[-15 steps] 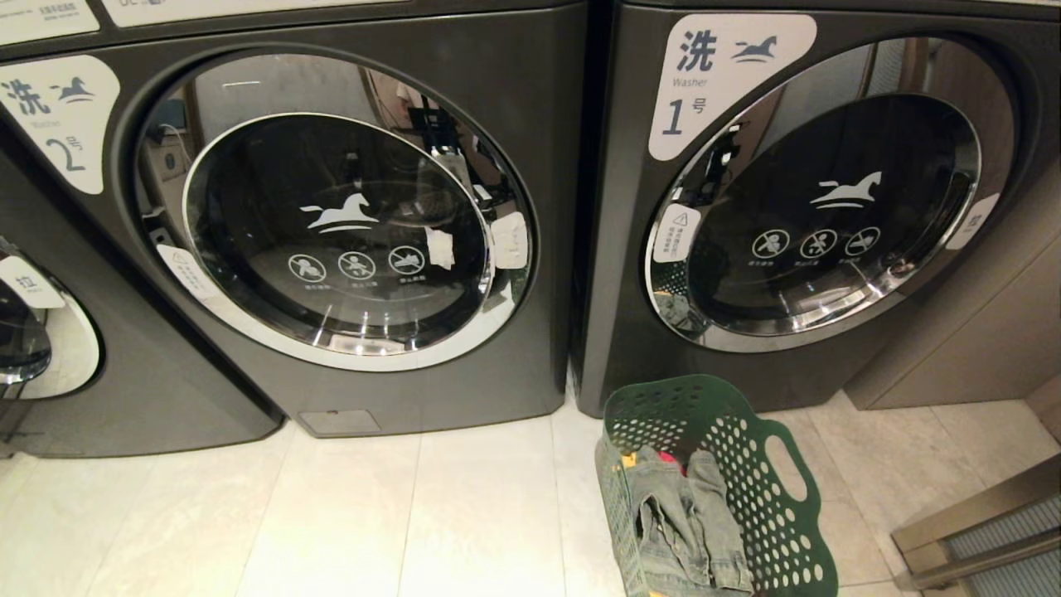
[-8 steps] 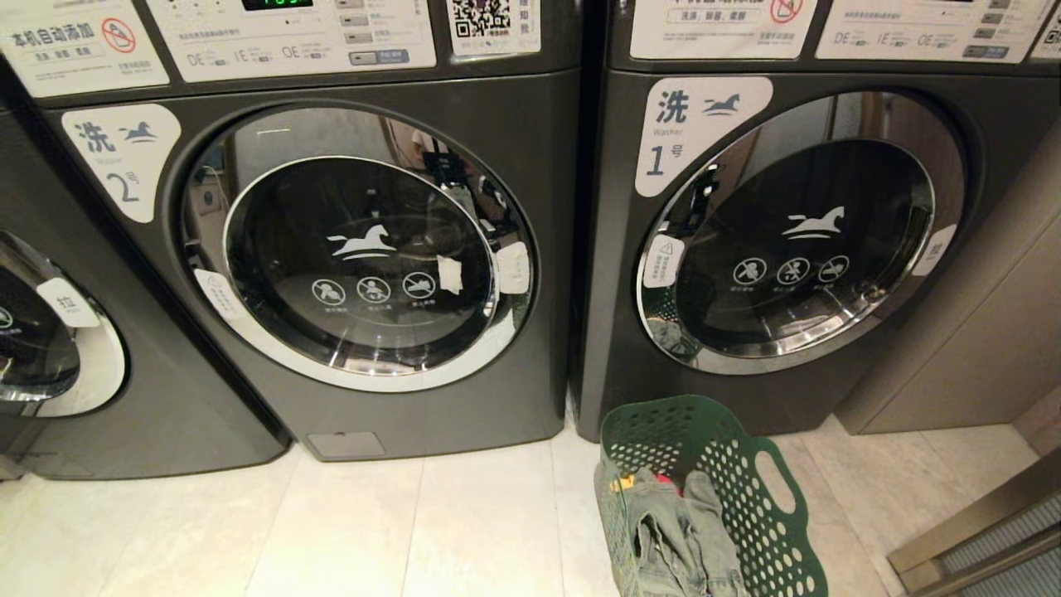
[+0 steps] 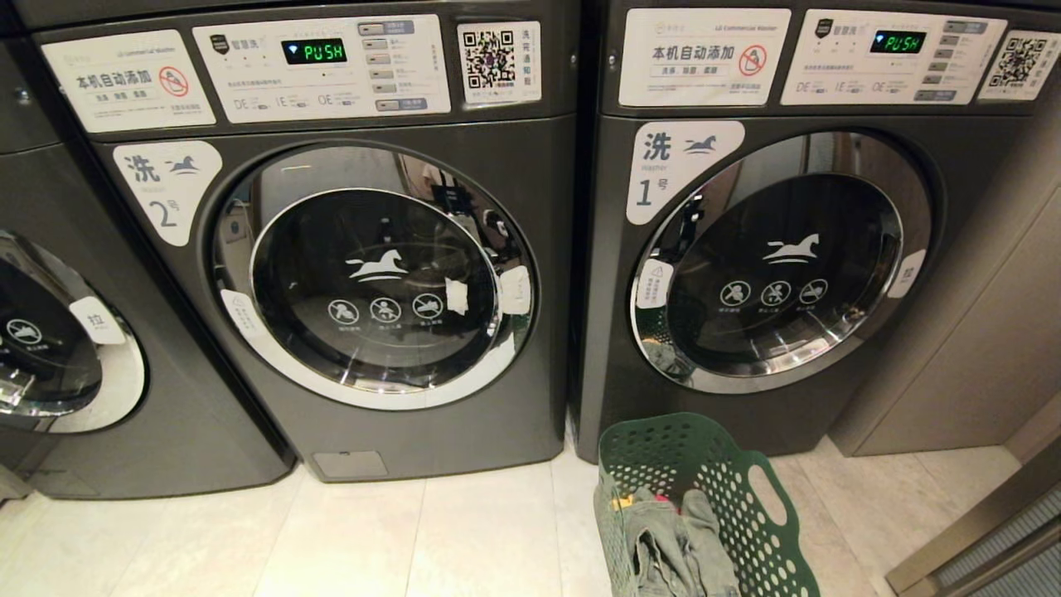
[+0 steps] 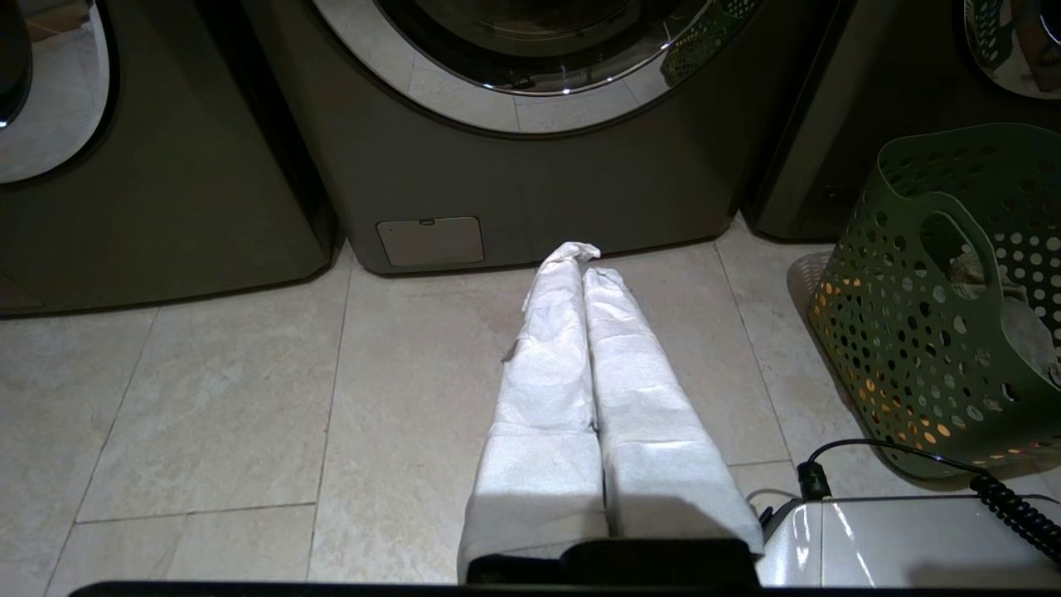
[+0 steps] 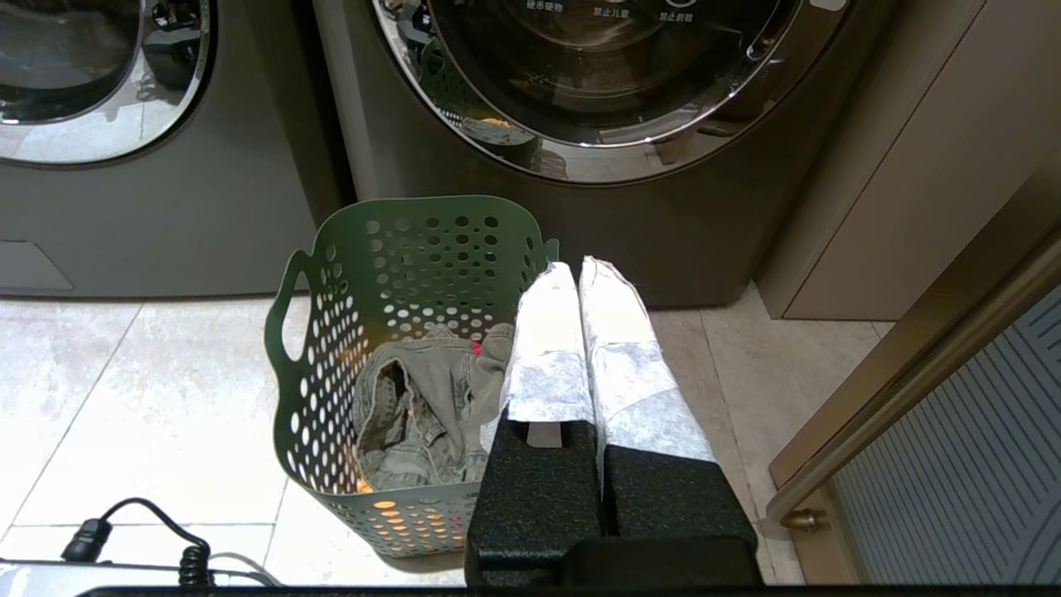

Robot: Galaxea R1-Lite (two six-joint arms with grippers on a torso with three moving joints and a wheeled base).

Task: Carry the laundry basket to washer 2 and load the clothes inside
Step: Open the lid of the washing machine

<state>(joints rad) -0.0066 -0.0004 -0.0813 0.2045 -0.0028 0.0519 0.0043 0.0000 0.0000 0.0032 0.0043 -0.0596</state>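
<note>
Dark green perforated plastic laundry basket [image 3: 704, 506] w/ clothes [image 3: 671, 547] sits before washer 1, not dark grey front-load washer 2 [image 3: 348, 249]. Left gripper [image 4: 580, 257] and right gripper [image 5: 576, 269]: fingers pressed together, empty. Grab both cut-out handles evenly, lift level.

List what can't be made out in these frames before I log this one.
- the clothes: lower heap hidden by the laundry basket wall, cut by the head view's bottom edge.
- Third washer left of washer 2: number label outside the head view's left edge.
- Both drums: contents lost in door-glass reflections.

Perforated plastic laundry basket [image 3: 746, 497]; glossy chrome-rimmed glass on washer 2 [image 3: 373, 278].
</note>
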